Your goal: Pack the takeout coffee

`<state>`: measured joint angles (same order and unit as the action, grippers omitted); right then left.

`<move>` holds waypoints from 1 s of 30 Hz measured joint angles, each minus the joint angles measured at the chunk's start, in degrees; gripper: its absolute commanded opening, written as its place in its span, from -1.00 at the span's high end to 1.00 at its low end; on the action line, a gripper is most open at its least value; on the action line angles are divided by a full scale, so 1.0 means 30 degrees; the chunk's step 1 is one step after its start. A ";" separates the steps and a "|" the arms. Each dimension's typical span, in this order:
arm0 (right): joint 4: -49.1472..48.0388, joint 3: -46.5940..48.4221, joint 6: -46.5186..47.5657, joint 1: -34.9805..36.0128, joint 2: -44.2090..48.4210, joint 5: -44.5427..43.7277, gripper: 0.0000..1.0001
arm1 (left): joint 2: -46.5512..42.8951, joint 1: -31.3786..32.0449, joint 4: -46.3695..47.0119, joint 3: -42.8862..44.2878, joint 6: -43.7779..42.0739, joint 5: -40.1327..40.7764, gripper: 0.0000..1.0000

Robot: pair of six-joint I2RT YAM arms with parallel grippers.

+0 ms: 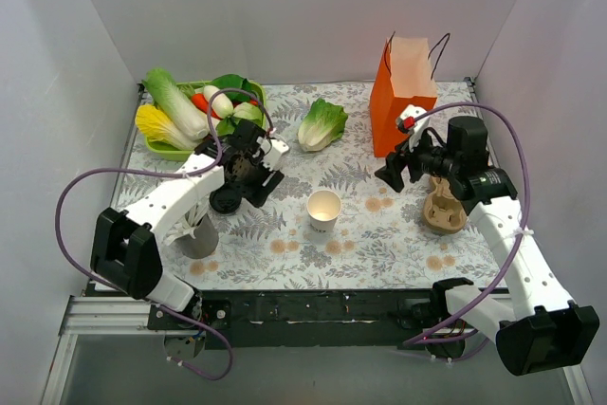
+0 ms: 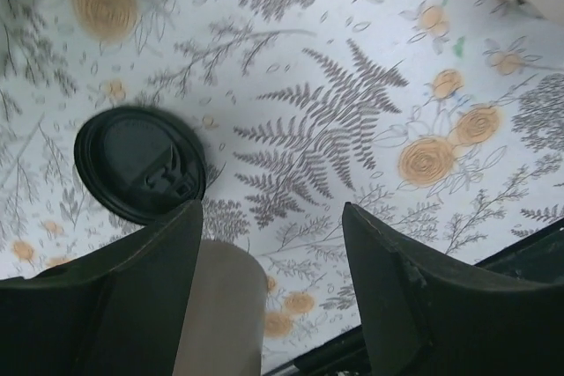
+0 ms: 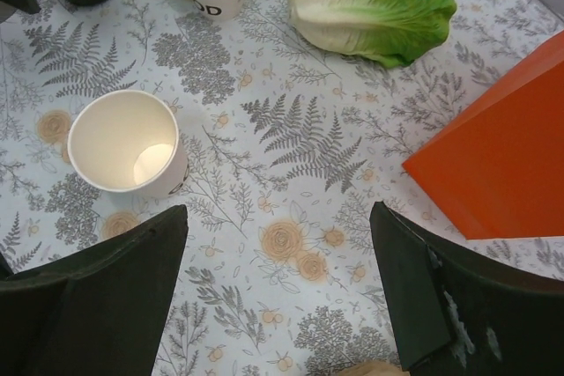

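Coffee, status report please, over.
Left gripper open, empty, beside loose lid. Right gripper open, empty. No lidded cup seen; bare cup mid-table. Bag upright, nothing blocking it.

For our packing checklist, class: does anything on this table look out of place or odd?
Yes. The round black plastic lid lies loose on the flower-patterned table, on no cup, while the small white paper cup at the centre stands open with a bare rim.
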<state>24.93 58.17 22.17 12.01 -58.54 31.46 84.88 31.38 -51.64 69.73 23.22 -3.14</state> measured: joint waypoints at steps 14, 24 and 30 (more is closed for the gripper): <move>0.0204 -0.0962 -0.2113 0.0000 0.0102 0.1887 -0.82 | 0.3024 -0.3330 -0.2652 0.0182 0.0794 0.0153 0.17; 0.0226 -0.1217 -0.2484 0.0000 0.0627 0.2018 -0.82 | 0.4138 -0.3548 -0.2535 0.0714 0.0699 0.0277 0.27; 0.0262 -0.1217 -0.2521 0.0000 0.0925 0.2004 -0.82 | 0.4750 -0.3555 -0.2127 0.0816 0.0576 0.0488 0.32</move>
<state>25.71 54.52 14.61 12.01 -55.77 37.47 99.13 20.71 -58.02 72.18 24.95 -1.67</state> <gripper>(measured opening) 0.907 0.357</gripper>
